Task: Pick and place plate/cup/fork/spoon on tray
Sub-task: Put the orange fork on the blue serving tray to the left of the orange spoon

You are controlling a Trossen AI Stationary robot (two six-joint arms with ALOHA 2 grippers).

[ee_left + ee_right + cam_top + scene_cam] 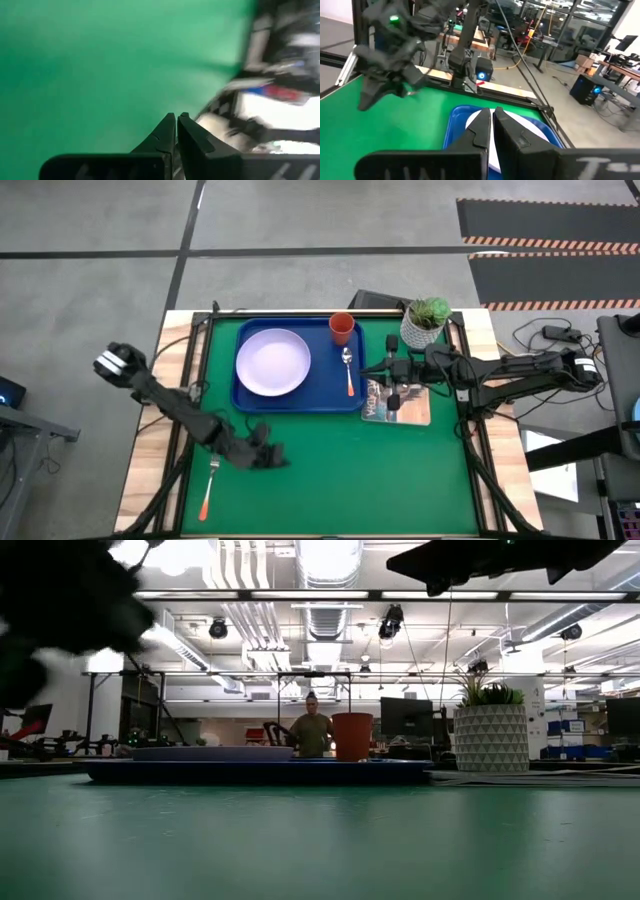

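Closest to us in the left wrist view, the two dark fingers [167, 137] of the left end effector [268, 456] are pressed together with nothing between them, hovering above the green mat [340, 470] near the front of the desk [140, 480].

Going left to right in the high view, we first meet the fork [209, 486], lying alone on the mat at the front left, orange handle toward the desk's front edge, just beside the left end effector and well apart from the tray [300, 402]. Next comes the blue tray itself, which already carries the plate [273, 361] on its left half, the spoon [348, 370] lying to the right of the plate, and the cup [341, 328] upright in the far right corner. Past the tray's right edge, a printed booklet [410, 408] and a white plant pot [422, 326] sit on the mat, and the right end effector [378, 370] waits above the tray's right rim, its fingers also narrowed to a sliver and holding nothing.

We judge three of the four items placed, so the fork is the step in hand. The next move calls for the left end effector to spread, settle over the slim handle, and pinch it low against the mat before carrying it to bare tray floor.
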